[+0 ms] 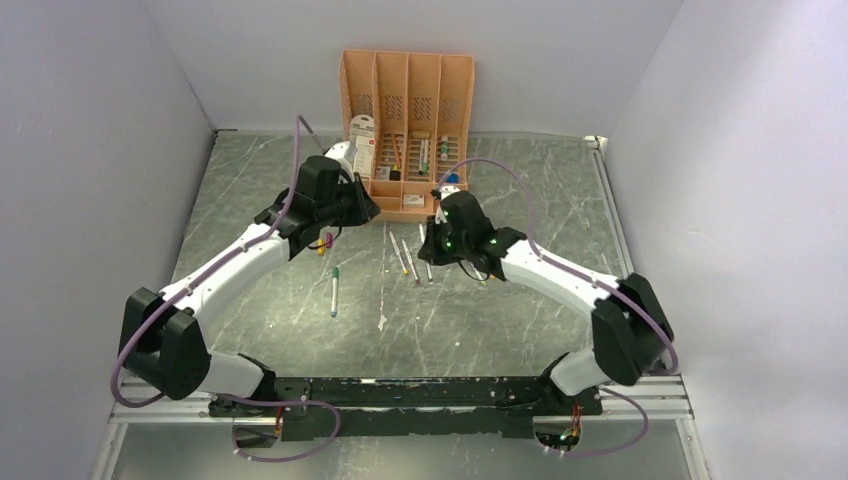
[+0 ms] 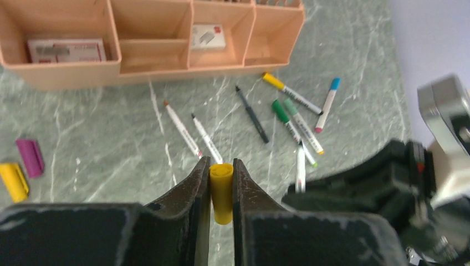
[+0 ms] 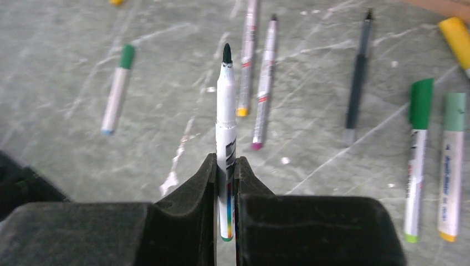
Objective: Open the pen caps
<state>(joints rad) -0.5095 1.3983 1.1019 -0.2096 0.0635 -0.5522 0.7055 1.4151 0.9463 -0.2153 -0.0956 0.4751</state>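
Two grips, one on each side of me: my left gripper (image 2: 221, 166) is clamped on a yellow cap (image 2: 221, 194), whose open mouth pokes out past the fingertips. My right gripper (image 3: 226, 166) is pinched tight round the white barrel of an uncapped pen (image 3: 226, 105), its dark tip bare and pointing away from me above the marbled grey-green table (image 3: 66, 138). Just beyond my right fingers two bare-tipped pens (image 3: 265, 77) lie side by side on the stone. A green-capped pen (image 3: 117, 88) lies apart on one side, and a dark-barrelled pen (image 3: 357, 72) on the other. Past it is a pair of pens with green caps (image 3: 417, 155) still on. Off to the side of my left fingers a purple cap (image 2: 30, 157) and a second yellow cap (image 2: 13, 182) lie loose, just beside each other. Farther out, a yellow-capped pen (image 2: 291, 95) and a blue-capped pen (image 2: 328, 102) lie near each other, both closed. Farthest off stands the peach-orange organiser (image 2: 155, 69), with white card packets (image 2: 66, 50) in its front trays.
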